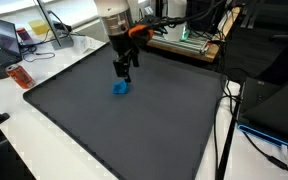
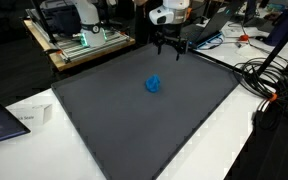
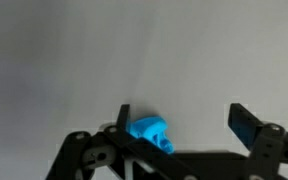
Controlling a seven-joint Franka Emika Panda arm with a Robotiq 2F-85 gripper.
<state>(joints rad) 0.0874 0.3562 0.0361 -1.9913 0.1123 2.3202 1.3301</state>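
We're hovering the end effector (image 1: 125, 74) near the blue piece (image 1: 120, 88), jaws spread, holding nothing. Piece is sitting untouched on the mat (image 1: 134, 130); grasping isn't done yet.

Free passage is being offered across most of the flat dark grey mat (image 2: 134, 125), where only a small bright blue plastic object (image 2: 154, 85) is being met. Its edges are being crowded by a wooden equipment board (image 2: 84, 45) and black cables (image 2: 269, 80).

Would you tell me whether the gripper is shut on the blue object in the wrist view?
No, the gripper stands wide open, and the blue object lies on the mat below its jaws.
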